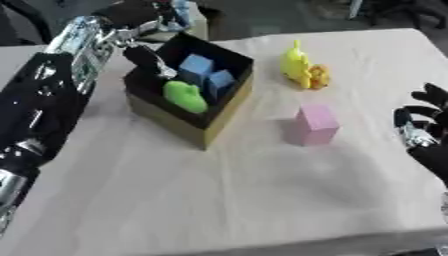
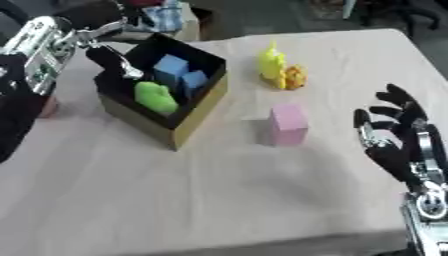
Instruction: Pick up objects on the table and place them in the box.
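left hand (image 1: 150, 59) over box (image 1: 223, 107)

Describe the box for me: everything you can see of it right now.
The box is an open-topped square carton, tan like cardboard outside and black inside, standing upright but turned corner-on to the camera, on the table's left far part. Inside lie two blue blocks and a lime-green object. The left hand hovers over it at the far left corner; whether it touches the wall cannot be told. The pink block stands apart to its right.
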Available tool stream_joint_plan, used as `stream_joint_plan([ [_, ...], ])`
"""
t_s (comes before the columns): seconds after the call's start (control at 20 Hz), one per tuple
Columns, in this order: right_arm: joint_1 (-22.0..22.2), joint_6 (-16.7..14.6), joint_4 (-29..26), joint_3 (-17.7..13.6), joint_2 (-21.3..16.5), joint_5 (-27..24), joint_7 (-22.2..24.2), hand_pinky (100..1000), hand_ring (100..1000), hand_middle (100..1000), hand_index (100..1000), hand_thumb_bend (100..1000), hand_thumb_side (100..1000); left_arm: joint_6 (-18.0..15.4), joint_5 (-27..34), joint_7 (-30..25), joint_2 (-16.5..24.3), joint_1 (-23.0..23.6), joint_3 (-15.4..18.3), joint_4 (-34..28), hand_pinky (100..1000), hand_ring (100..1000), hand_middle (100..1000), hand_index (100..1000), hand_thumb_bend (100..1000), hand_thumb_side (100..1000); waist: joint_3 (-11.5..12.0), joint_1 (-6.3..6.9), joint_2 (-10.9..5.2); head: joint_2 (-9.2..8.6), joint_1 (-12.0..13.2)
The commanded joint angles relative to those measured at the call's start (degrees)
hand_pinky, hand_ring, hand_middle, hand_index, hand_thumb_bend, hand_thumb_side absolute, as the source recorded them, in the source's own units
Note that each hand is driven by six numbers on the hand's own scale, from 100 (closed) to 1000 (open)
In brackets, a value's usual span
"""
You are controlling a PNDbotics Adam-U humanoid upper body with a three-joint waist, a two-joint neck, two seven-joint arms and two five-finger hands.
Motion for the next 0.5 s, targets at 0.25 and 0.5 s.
stream_joint_plan([
  [0.25,-0.31,-0.03,-0.37,-0.6,-1.01,-0.24,-0.12,623,763,811,928,291,423,4.93,5.75,-1.62,10.43,2.15,5.95,-6.8,819,753,772,878,633,503,0.93,0.06,-1.67,-0.66,-0.52],
  [0.5,-0.19,-0.04,-0.25,-0.68,-1.18,-0.19,-0.17,623,763,811,928,290,424,8.04,1.38,-3.02,14.36,4.78,9.19,-2.98,796,726,737,859,585,455,1.7,0.18,-1.72,-0.52,-0.69],
])
